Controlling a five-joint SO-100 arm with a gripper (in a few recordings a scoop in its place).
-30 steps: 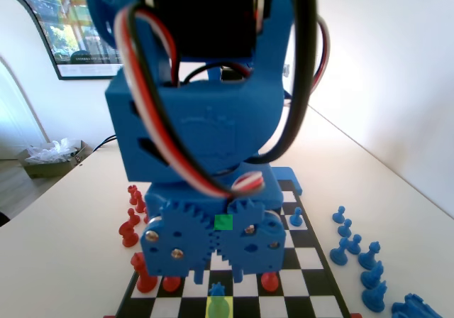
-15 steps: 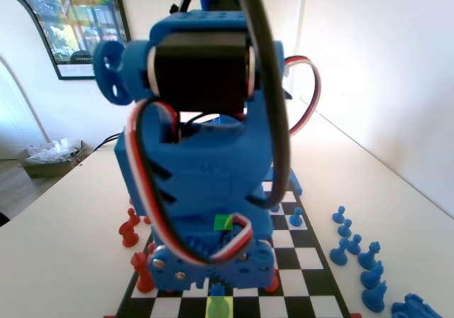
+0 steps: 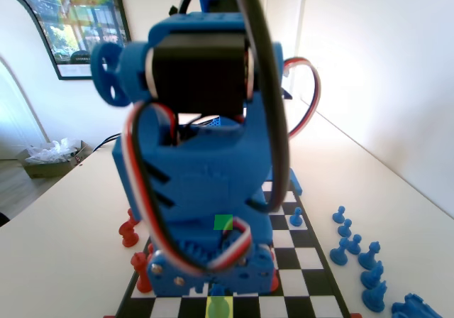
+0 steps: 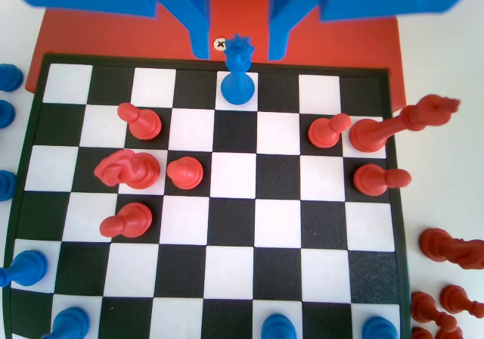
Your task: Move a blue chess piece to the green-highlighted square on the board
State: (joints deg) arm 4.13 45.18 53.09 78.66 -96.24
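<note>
Gripper (image 4: 238, 51) hangs low over the board's (image 4: 378, 237) end row in the wrist view, jaws apart, one each side of the crowned blue piece (image 4: 237, 74). No contact that I can see; a gap shows on both sides of the crown. The piece stands upright on a white square in that end row, roughly mid-width.

In the fixed view the arm's bulk blocks most of the board. The green square (image 3: 223, 222) shows as a small patch over the arm body, so it sits some rows further up the board toward the arm's base. The yellow-green square (image 3: 218, 308) is at the near edge with the piece's crown (image 3: 217, 289) just peeking above it.

Step, as I judge it: lined up for the pinch, not yet closed.

Risks from here:
- Jaws look level with the crown, not the slim body (hard to judge depth from above). Closing on the jagged top could let it slip or tip.
- One jaw touching first would shove the piece off its square.
- Red pawns (image 4: 184, 172) and a red knight (image 4: 125, 169) lie along the route; a low carry could clip them.
- Board around the green square is hidden behind the arm, so placement could drift to a neighbouring square.
</note>
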